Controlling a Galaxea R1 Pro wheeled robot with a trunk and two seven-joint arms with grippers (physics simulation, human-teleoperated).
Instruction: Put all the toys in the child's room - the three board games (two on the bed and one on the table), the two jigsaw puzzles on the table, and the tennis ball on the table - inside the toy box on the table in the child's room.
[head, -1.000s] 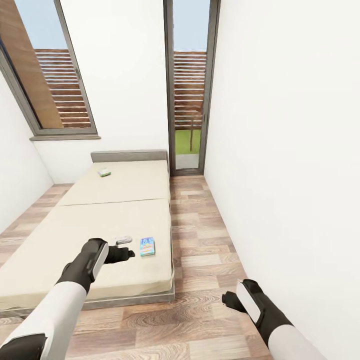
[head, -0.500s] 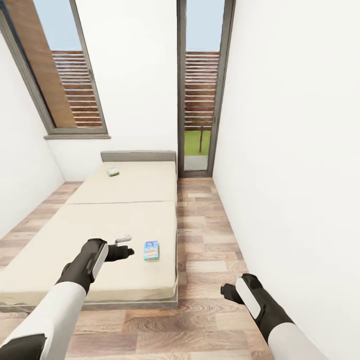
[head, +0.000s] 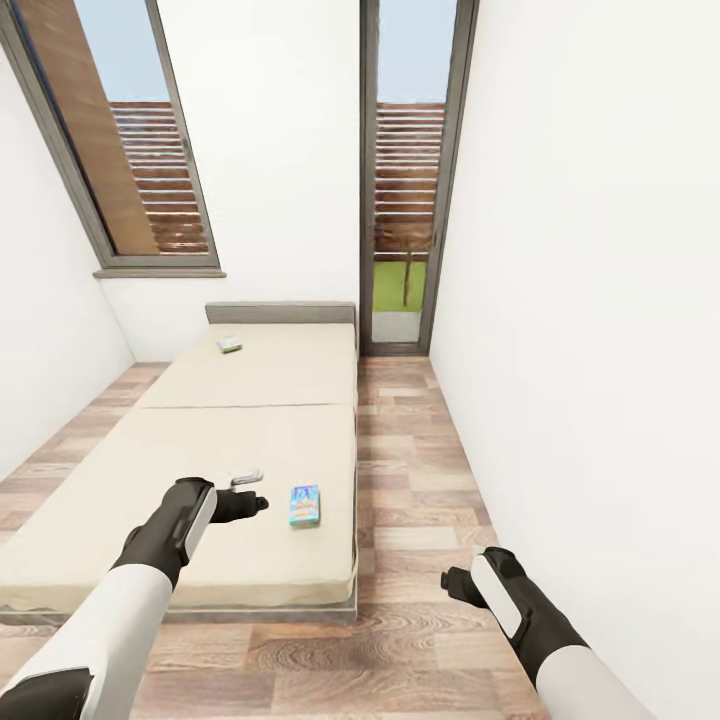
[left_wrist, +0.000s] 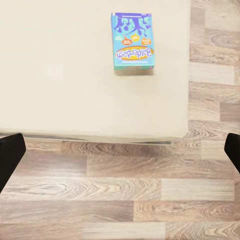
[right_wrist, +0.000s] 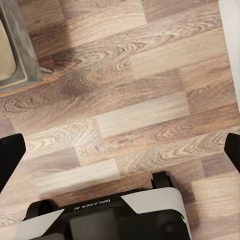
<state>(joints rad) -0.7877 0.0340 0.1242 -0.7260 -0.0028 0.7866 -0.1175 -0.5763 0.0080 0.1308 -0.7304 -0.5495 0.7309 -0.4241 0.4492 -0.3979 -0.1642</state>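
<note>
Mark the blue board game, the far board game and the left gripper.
Blue board game (head: 304, 505): head view, lid centre.
Far board game (head: 230, 344): head view, top face.
Left gripper (head: 258, 503): head view, fingertips.

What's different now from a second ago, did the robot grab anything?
Nothing grabbed. The view swung slightly, so the bed and door shifted right in the picture. The blue game box and the far game box stay on the mattress; both arms hold their pose, hands empty.

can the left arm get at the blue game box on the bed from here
Probably yes. The blue game box lies flat near the bed edge, just beyond the open left gripper, with only bare mattress between them.
</note>
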